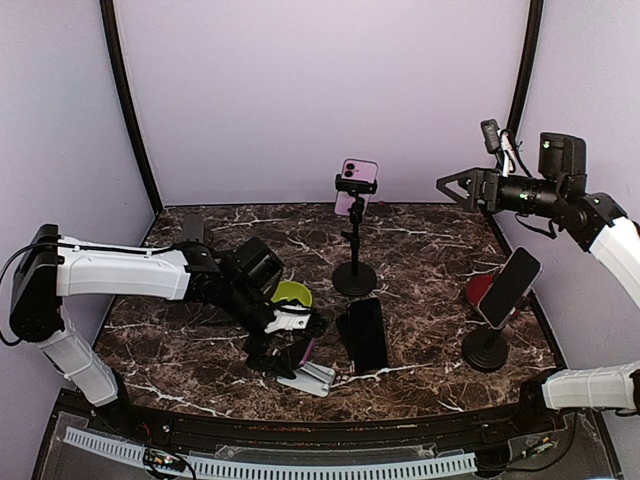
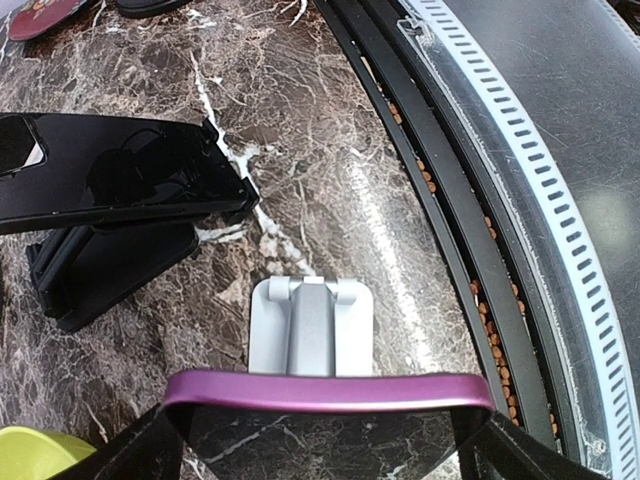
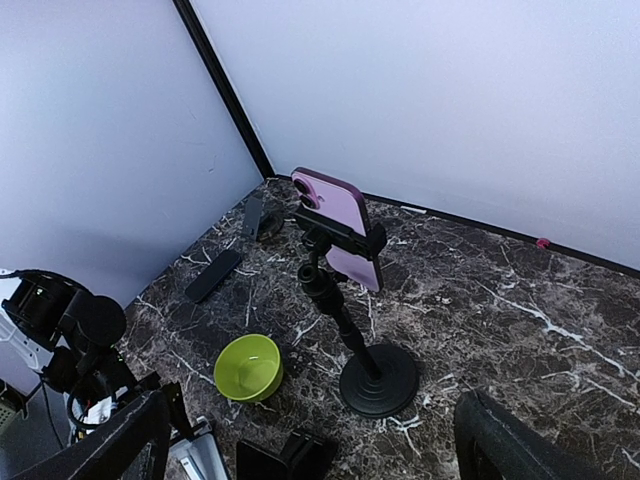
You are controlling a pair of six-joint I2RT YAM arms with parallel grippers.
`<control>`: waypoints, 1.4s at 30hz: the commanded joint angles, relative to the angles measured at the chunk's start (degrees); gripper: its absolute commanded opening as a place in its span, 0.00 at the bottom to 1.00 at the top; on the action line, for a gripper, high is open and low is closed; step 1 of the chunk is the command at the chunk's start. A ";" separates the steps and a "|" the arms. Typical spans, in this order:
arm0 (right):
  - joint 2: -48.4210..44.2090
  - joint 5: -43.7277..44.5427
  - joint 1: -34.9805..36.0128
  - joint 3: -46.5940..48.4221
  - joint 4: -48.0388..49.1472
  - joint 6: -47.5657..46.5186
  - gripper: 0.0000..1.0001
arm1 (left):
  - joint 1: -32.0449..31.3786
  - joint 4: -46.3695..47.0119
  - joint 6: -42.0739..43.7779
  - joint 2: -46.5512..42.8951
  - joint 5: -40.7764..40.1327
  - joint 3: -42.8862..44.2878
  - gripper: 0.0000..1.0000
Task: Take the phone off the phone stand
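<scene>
Between open left fingers [image 2: 125, 455], purple phone [image 2: 330, 391].

Dark marble table [image 1: 430, 250] with white veins, several items on it.
Centre: pole stand [image 1: 354, 279] upright on a round black base. Right side: short stand [image 1: 486, 352] on a round base, with a red item [image 1: 478, 290] just behind it, type unclear. Green bowl [image 1: 293, 292] sits left of the pole stand, apart from it. Black phone [image 1: 363, 335] lies in front of the pole stand. Low black stand [image 2: 105, 265] sits by the black phone, partly under its edge in the left wrist view. Silver stand [image 1: 310, 379] rests near the front edge, left of the black phone, not touching. Back left: dark flat bar [image 3: 212, 275], with a second one [image 3: 256, 215] nearer the wall.
</scene>
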 commanded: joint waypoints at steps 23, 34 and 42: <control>0.17 -0.61 0.39 -0.65 3.01 -0.78 0.99 | -0.27 2.05 0.09 -4.21 0.80 -1.90 0.67; 0.56 -1.00 0.35 -0.60 2.87 -0.83 0.99 | -0.27 -1.32 -1.70 -9.14 2.14 2.75 0.61; 0.74 -1.77 0.41 -0.60 3.34 -0.48 0.99 | -0.14 0.88 -6.95 -13.75 -1.86 4.85 0.56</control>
